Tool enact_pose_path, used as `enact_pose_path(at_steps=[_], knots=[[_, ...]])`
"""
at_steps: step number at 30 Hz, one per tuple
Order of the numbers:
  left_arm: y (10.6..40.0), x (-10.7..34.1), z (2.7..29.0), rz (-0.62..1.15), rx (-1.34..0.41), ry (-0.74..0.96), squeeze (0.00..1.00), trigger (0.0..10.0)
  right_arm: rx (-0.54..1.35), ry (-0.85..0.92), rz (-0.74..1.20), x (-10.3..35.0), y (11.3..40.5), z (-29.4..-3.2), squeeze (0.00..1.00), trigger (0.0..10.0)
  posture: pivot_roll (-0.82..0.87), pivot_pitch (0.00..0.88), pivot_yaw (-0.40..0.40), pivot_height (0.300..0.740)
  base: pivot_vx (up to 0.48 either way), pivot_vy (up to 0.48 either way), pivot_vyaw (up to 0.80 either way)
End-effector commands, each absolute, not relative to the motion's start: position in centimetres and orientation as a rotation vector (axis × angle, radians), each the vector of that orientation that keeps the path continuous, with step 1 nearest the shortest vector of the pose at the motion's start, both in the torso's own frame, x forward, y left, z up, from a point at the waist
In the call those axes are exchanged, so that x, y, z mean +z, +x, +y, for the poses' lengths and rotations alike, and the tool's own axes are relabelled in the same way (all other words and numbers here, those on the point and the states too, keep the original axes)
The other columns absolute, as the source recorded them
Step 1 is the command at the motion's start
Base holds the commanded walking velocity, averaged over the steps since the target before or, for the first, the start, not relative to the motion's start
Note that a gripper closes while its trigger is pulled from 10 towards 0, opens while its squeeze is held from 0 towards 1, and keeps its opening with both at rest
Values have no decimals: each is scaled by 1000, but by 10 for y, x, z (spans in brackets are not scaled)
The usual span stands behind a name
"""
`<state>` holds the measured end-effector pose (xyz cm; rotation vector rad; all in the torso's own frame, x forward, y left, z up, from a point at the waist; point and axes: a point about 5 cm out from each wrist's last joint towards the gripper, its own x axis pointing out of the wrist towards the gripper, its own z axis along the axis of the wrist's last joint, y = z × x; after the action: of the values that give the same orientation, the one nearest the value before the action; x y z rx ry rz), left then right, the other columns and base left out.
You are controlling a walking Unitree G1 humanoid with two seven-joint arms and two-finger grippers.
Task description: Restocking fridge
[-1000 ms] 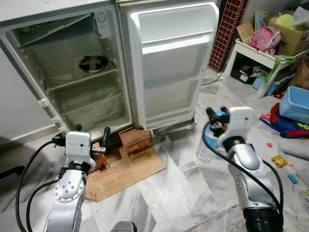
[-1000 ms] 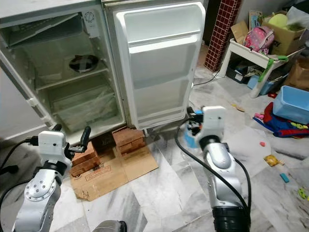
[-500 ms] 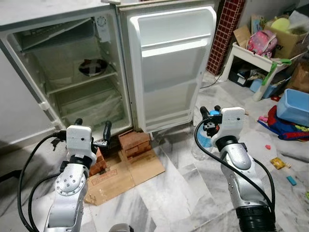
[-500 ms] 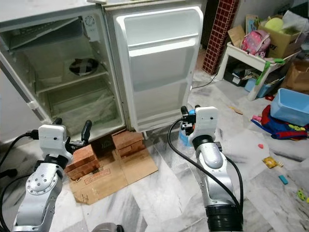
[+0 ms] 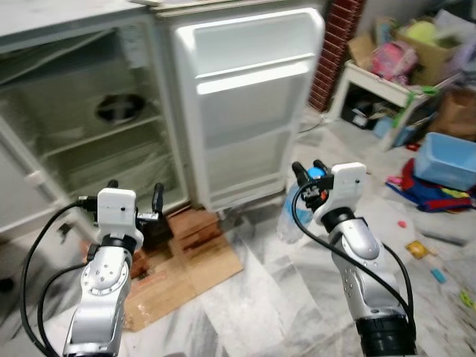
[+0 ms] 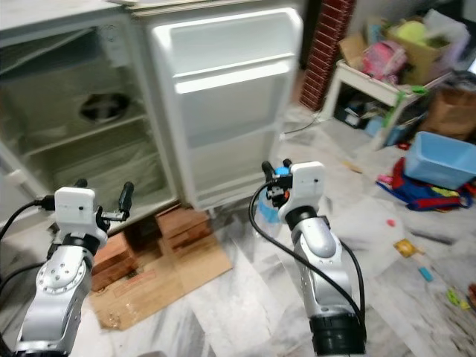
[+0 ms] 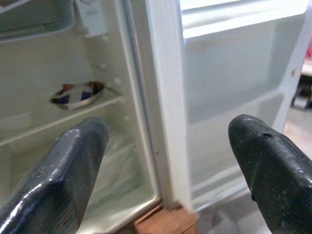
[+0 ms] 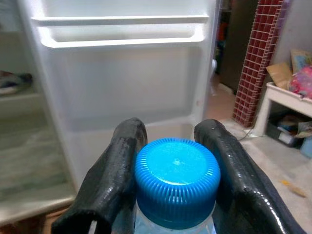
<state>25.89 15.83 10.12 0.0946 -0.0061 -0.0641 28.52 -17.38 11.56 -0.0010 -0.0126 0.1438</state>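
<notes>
A small white fridge [image 5: 169, 104] stands open, its door [image 5: 245, 111] swung wide with bare door shelves. On a middle shelf inside sits a bowl [image 5: 119, 108] [image 7: 75, 94]. My right gripper [image 5: 309, 169] is shut around the neck of a clear plastic bottle [image 5: 288, 219], just under its blue cap [image 8: 175, 180], low in front of the door's outer edge. My left gripper [image 5: 135, 195] is open and holds nothing, hovering before the fridge's bottom edge and facing the interior.
Red bricks [image 5: 192, 227] and flattened cardboard [image 5: 186, 275] lie under the fridge front. At the right are a red tiled pillar [image 5: 338, 37], a white bench [image 5: 379, 85] with boxes and a pink bag, a blue bin [image 5: 450, 160] and scattered toys on the marble floor.
The whole picture has shifted and blurred, so the camera has moved. My right gripper, still holding the bottle, has edged left toward the door. The left gripper has moved too.
</notes>
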Motion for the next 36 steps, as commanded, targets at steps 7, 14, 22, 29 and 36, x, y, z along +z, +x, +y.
enact_pose_path(at_steps=[7, 14, 22, 29, 36], knots=[[258, 97, 179, 27, 1, 129, 0, 10000, 213, 33, -98, 133, 291, -153, 0, 10000, 13, 0, -2, 740, 476, 0, 0], [258, 98, 178, 26, -3, 136, 0, 10000, 231, 34, -99, 132, 290, -149, 0, 10000, 11, 0, 1, 740, 480, 0, 0], [260, 97, 175, 29, -9, 133, 0, 10000, 248, 23, -109, 133, 290, -148, 0, 10000, 8, 0, -2, 740, 477, 0, 416], [262, 96, 173, 29, -10, 137, 0, 10000, 253, 28, -105, 133, 291, -148, 0, 10000, 7, 0, -10, 740, 404, -200, 206], [263, 96, 171, 32, 1, 128, 0, 10000, 260, 33, -94, 130, 289, -147, 0, 10000, 10, 0, -17, 740, 102, -90, 0]])
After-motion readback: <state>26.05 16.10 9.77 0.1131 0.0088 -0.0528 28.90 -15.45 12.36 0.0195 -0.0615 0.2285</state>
